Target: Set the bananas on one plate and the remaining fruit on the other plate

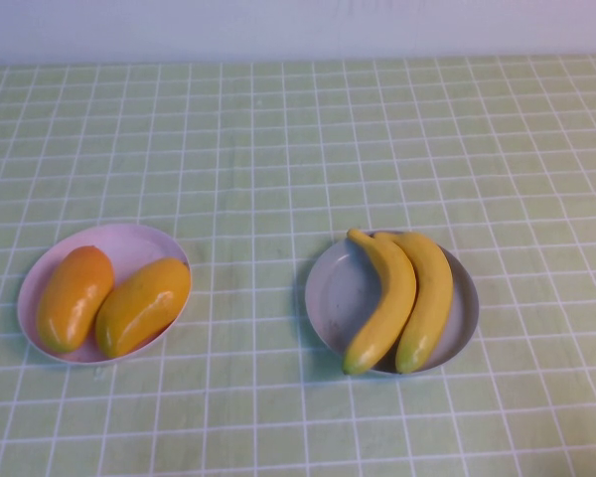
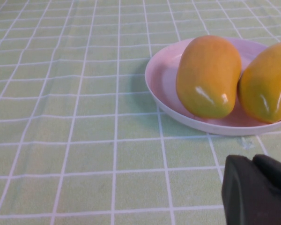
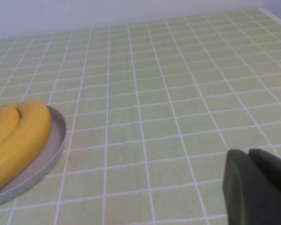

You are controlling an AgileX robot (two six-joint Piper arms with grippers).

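Two yellow bananas (image 1: 382,303) (image 1: 429,296) lie side by side on the grey-blue plate (image 1: 336,290) right of centre. On the pale pink plate (image 1: 129,243) at the left rest two orange-yellow oval fruits (image 1: 74,296) (image 1: 144,305). Neither arm shows in the high view. In the left wrist view my left gripper (image 2: 253,160) is shut and empty, hovering over the cloth a short way from the pink plate (image 2: 154,79) and its fruits (image 2: 208,77) (image 2: 267,84). My right gripper (image 3: 248,153) is shut and empty, well apart from the grey plate (image 3: 51,150) holding the bananas (image 3: 23,136).
A green cloth with a white grid (image 1: 298,149) covers the whole table. A pale wall (image 1: 298,25) runs along the far edge. Bare cloth lies between the two plates and behind them.
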